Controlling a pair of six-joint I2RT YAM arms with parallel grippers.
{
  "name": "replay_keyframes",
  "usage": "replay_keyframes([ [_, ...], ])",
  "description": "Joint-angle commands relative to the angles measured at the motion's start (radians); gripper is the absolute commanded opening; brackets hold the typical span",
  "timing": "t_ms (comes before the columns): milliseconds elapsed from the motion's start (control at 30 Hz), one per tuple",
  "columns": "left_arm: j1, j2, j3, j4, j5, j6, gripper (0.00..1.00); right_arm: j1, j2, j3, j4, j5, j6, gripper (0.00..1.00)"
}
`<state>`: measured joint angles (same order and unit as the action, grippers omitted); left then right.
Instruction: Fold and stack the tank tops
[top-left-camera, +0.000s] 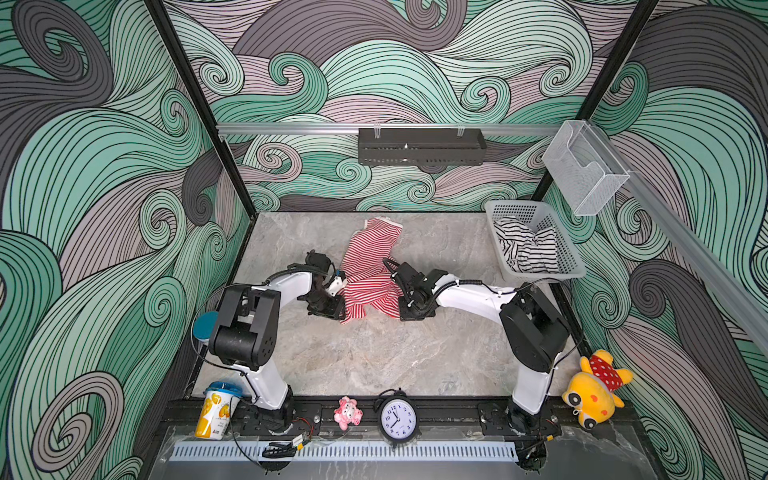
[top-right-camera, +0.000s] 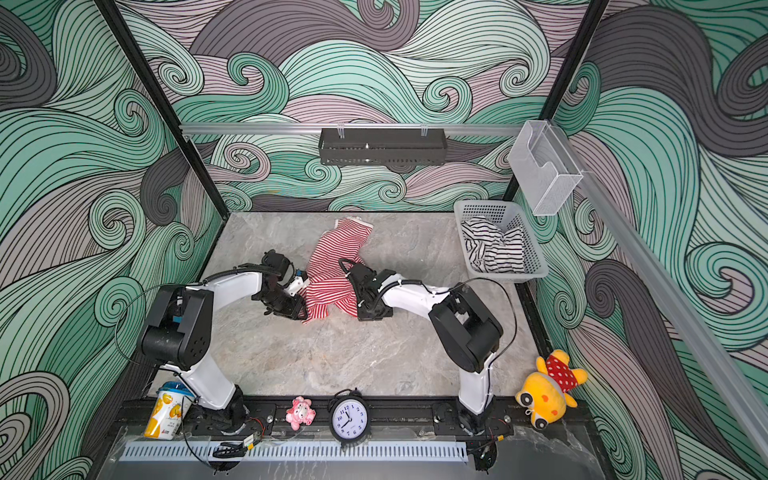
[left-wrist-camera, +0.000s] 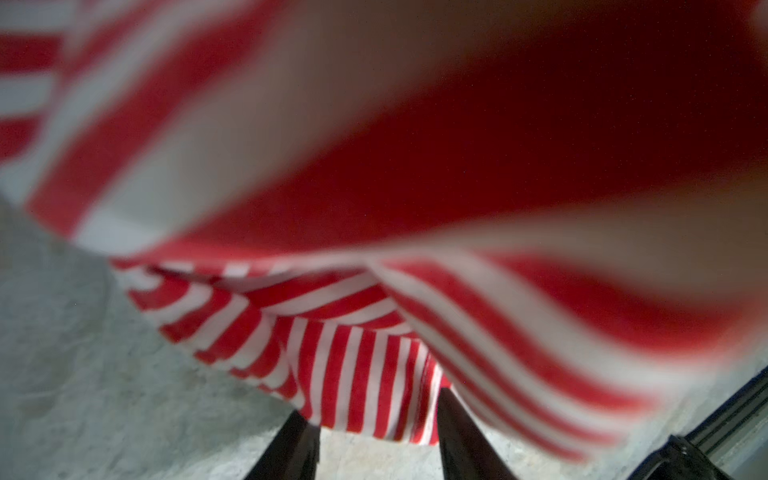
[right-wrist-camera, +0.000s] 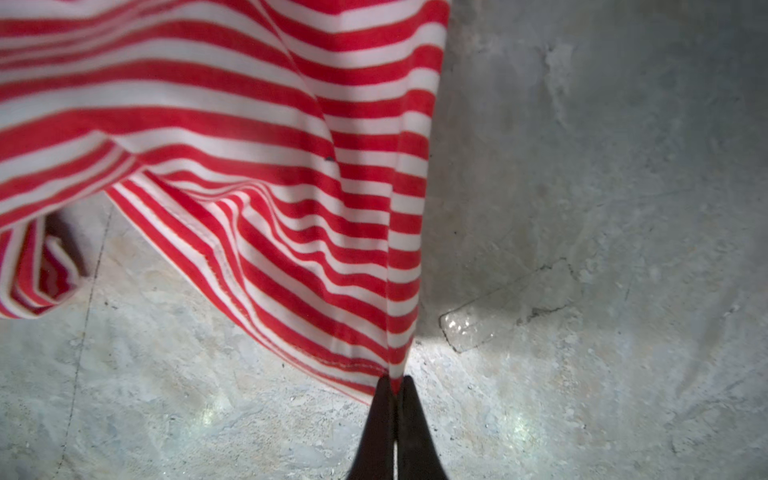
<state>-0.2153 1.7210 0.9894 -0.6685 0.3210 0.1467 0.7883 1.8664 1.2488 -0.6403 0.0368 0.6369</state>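
Red top (top-left-camera: 370, 266): crumpled on the table (top-left-camera: 374, 357), middle toward 12 o'clock
Right gripper (right-wrist-camera: 395, 384): clenched on a hem corner, likely to pull the cloth flat
Left gripper (left-wrist-camera: 372, 403): fingers apart round the hem, not pinching yet
Black top (top-left-camera: 523, 249): in the basket (top-left-camera: 540, 277) at 2 o'clock, likely next

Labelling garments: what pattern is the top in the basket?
Black-and-white stripes on the tank top, clearest in a top view.

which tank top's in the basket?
The black-and-white tank top, crumpled in the white basket. The red-and-white tank top is out on the table.
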Motion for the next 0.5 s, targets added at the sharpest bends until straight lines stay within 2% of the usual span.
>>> replay_keyframes([
  [0, -0.021, 0.031, 0.040, -0.046, -0.034, 0.016, 0.47, 0.006, -0.001, 0.001, 0.014, -0.007, 0.022, 0.00],
  [200, -0.042, 0.057, 0.050, -0.069, -0.077, 0.037, 0.40, 0.006, -0.018, -0.002, 0.009, -0.001, 0.024, 0.00],
  [367, -0.049, 0.077, 0.065, -0.092, -0.082, 0.048, 0.21, 0.006, -0.021, -0.001, 0.007, 0.001, 0.026, 0.00],
  [467, -0.048, 0.078, 0.065, -0.101, -0.098, 0.058, 0.04, 0.006, -0.025, -0.002, 0.003, 0.007, 0.026, 0.00],
])
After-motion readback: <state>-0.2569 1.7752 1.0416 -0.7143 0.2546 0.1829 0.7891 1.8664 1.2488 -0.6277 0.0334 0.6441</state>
